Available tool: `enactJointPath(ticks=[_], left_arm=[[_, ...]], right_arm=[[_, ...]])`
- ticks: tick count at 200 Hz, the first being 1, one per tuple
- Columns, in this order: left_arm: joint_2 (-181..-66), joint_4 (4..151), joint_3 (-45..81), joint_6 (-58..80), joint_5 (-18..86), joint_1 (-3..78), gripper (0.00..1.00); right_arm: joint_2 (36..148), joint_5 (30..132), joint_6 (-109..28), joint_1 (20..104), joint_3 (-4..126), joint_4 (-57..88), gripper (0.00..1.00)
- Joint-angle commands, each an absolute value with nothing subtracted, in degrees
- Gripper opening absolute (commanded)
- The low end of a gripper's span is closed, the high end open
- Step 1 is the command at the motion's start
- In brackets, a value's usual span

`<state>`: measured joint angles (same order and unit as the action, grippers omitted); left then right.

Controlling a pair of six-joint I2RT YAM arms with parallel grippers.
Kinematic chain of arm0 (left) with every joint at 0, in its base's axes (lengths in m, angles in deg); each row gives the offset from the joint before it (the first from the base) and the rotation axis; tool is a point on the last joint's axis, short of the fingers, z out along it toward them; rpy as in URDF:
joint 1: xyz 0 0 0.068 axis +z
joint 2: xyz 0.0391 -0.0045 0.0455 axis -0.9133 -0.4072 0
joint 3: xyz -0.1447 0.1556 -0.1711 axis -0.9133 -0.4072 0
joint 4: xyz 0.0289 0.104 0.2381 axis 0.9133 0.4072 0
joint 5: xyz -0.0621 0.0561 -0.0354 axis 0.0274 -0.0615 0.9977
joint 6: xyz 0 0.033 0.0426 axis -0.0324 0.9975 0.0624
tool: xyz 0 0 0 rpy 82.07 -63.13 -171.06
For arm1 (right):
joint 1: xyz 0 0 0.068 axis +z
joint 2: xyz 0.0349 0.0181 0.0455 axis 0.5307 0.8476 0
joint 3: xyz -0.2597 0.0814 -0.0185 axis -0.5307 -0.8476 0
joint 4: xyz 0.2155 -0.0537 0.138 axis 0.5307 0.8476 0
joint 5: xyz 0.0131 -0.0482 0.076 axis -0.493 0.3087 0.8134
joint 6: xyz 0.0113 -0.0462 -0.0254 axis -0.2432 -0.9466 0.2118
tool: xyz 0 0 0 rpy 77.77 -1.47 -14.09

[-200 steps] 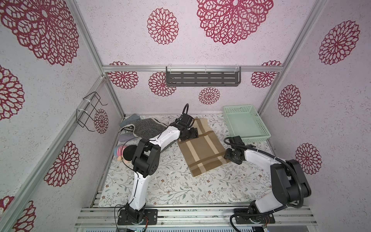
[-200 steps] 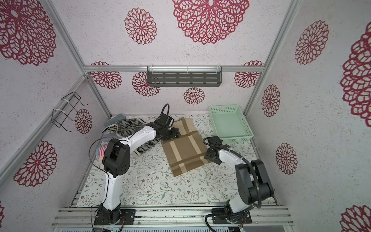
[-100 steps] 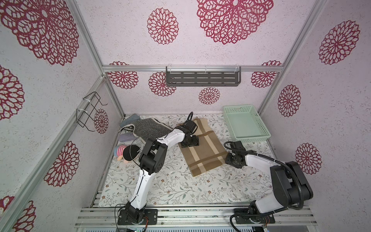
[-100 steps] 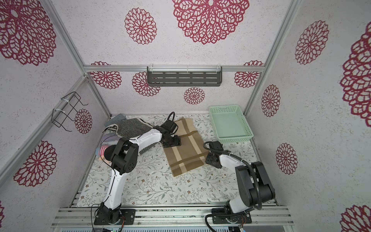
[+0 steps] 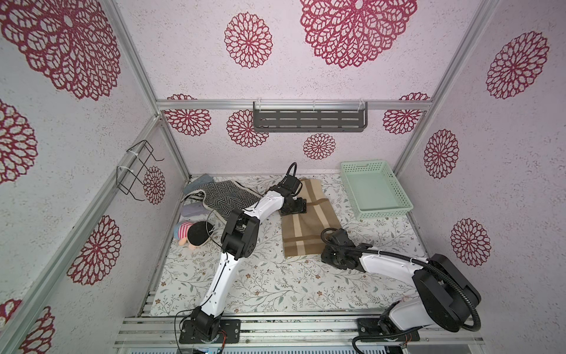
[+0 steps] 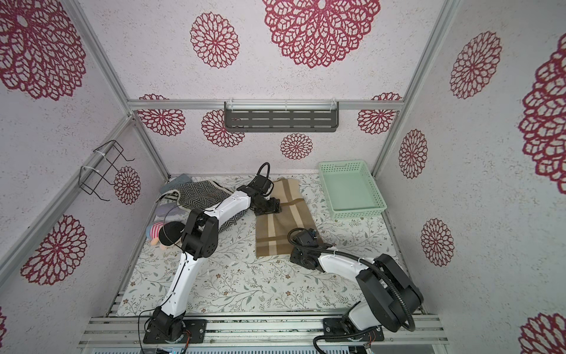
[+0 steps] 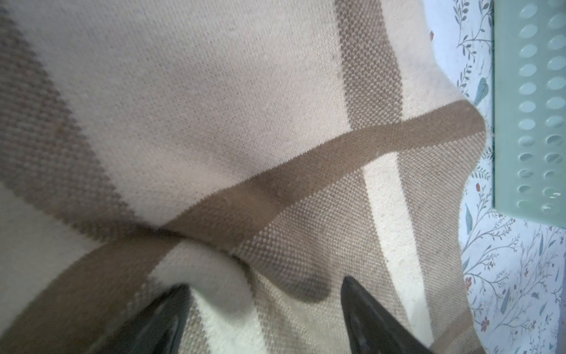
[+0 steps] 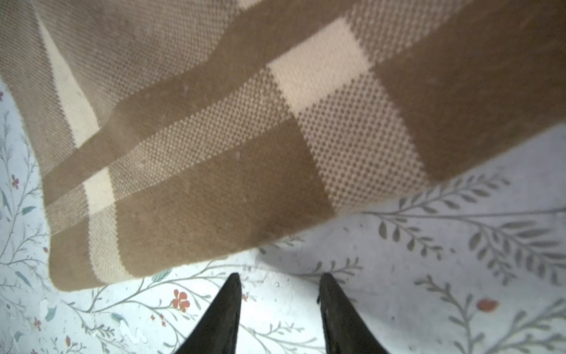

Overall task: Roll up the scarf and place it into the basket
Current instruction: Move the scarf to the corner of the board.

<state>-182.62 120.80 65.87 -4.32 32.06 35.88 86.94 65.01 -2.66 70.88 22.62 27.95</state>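
Note:
The scarf [image 5: 309,228] [image 6: 280,228], brown and beige plaid, lies folded flat in a long strip mid-table. My left gripper [image 5: 301,207] [image 6: 275,207] is open, low over the strip's left side at its middle. In the left wrist view its jaws straddle a raised fold of scarf [image 7: 214,107], gripper [image 7: 265,283]. My right gripper [image 5: 325,256] [image 6: 294,257] is open beside the near right corner; the right wrist view shows bare table between its fingers, gripper [image 8: 280,275], just short of the scarf's edge [image 8: 214,138]. The empty mint-green basket [image 5: 372,190] [image 6: 349,190] [image 7: 533,107] stands at the back right.
A black-and-white herringbone cloth [image 5: 226,196] and a small doll [image 5: 191,234] lie along the left side under the left arm. A dark grey slotted shelf [image 5: 309,121] hangs on the back wall, a black wire rack [image 5: 134,171] on the left wall.
The scarf has swung from a slanted spread into a straighter, narrower strip. My left gripper came lower over it. My right gripper moved nearer and leftward to the corner, its jaws narrower.

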Motion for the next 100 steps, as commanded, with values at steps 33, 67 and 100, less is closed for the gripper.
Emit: enactJointPath(ticks=[33, 67, 100], left_arm=[[-169.4, 119.6, 49.6, -2.7, 29.2, 35.9, 0.81], [-159.7, 112.2, 37.3, 2.0, 27.5, 31.1, 0.81], [-153.5, 104.5, 27.0, 16.5, 25.8, 23.4, 0.81]], right_arm=[[84.7, 53.7, -9.8, 65.2, 30.6, 49.2, 0.51], [86.4, 54.9, -17.8, 56.5, 33.8, 46.4, 0.52], [93.0, 58.3, -25.4, 51.3, 39.4, 44.1, 0.51]])
